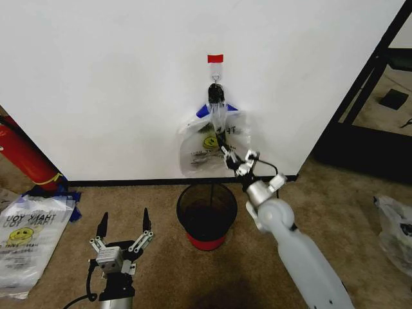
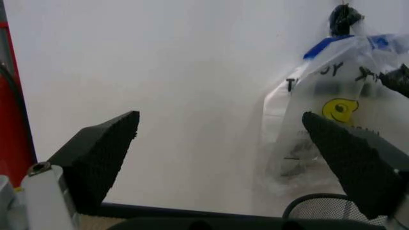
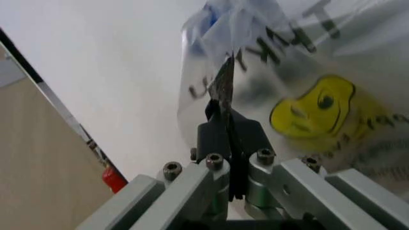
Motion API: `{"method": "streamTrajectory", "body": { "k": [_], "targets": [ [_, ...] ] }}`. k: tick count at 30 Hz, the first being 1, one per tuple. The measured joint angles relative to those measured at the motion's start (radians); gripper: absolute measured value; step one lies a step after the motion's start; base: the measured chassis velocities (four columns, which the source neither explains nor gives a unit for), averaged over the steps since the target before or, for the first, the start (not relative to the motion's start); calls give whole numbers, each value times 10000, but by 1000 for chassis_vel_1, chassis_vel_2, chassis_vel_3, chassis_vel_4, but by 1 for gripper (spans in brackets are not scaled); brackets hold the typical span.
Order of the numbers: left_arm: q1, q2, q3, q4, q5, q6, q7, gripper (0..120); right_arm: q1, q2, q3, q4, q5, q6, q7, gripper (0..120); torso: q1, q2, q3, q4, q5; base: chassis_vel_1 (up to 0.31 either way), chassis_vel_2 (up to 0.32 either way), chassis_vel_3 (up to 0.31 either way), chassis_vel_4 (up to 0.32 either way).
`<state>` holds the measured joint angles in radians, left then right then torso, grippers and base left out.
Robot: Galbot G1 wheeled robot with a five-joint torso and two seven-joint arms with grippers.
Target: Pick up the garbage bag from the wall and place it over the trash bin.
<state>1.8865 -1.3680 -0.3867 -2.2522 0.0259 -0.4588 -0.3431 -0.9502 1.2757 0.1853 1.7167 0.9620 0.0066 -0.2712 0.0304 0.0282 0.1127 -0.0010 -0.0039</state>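
**On the wall hook, right over the bin**

Against the wall, garbage bag hanging from a metal hook under a red tape strip. Directly below, black mesh trash bin on the carpet. Right gripper clenched on the bag's plastic. Left gripper high over the carpet beside the bin, fingers spread wide, holding nothing.

The garbage bag is hanging flat against the wall, directly above the trash bin, whose open mouth is lying unobstructed. The right gripper is occupying the bag's front. Bare carpet is lying open left of the bin.
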Motion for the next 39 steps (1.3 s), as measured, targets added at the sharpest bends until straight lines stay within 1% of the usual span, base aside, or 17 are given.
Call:
{"method": "streamTrajectory", "body": {
  "k": [1, 2, 5, 6, 9, 13, 15, 21, 23, 26, 32, 37, 39],
  "targets": [
    [1, 37, 16, 0, -2, -28, 0, 100, -540, 47, 185, 368, -430, 46, -145, 0, 0, 0, 0, 1, 0, 0, 0, 0, 0],
    [3, 48, 17, 0, -5, -33, -1, 100, -658, 58, 218, 457, -517, 57, -175, 0, 0, 0, 0, 0, 1, 0, 0, 0, 0],
    [9, 121, 24, -27, -52, -74, 0, 100, -1574, 110, 562, 1041, -1203, 215, -447, 0, 0, 0, 0, 3, -1, 0, 0, 0, 0],
    [9, 121, 24, -27, -52, -74, 0, 100, -1574, 110, 562, 1041, -1203, 215, -447, 0, 0, 0, 0, 3, -1, 0, 0, 0, 0],
    [35, 161, 72, -27, -84, -163, -2, 100, -2536, 277, 974, 1404, -1890, 546, -847, 0, 0, 0, 0, 2, -1, 0, 0, 0, 0],
    [44, 225, 86, -27, -185, -223, -7, 100, -3490, 389, 1247, 1853, -2596, 917, -1050, 0, 0, 1, 0, 1, -1, 0, 0, 0, 0],
    [44, 237, 87, -27, -206, -229, -7, 100, -3605, 391, 1267, 1897, -2715, 978, -1079, 0, 0, 0, 0, 0, -1, 0, 0, 0, 0],
    [34, 314, 99, -17, -319, -293, -8, 100, -4535, 460, 1393, 2196, -3990, 1742, -1270, 0, 1, 1, 0, 2, -1, 0, 0, 0, 0],
    [35, 319, 99, -17, -325, -304, -8, 100, -4598, 478, 1393, 2205, -4104, 1803, -1277, 0, 1, 1, 0, 2, -1, 0, 0, 0, 0],
    [45, 338, 86, -17, -405, -354, -11, 100, -4940, 623, 1387, 2202, -4690, 2204, -1313, 0, 1, 1, 0, 1, -1, 0, 0, 0, 0],
    [58, 388, 42, -17, -506, -392, -12, 100, -5399, 801, 1364, 2155, -5337, 2738, -1318, 0, 0, 1, 1, 1, -1, 0, 0, 0, 0],
    [42, 432, 55, 0, -534, -403, -12, 100, -6022, 904, 1334, 2015, -6300, 3602, -1287, 0, 0, 1, 1, 1, -1, 0, 0, 0, 0],
    [41, 437, 64, 0, -535, -403, -12, 100, -6084, 903, 1336, 2005, -6397, 3688, -1268, 0, 0, 1, 1, 1, -1, 0, 0, 0, 0]
  ]
}}
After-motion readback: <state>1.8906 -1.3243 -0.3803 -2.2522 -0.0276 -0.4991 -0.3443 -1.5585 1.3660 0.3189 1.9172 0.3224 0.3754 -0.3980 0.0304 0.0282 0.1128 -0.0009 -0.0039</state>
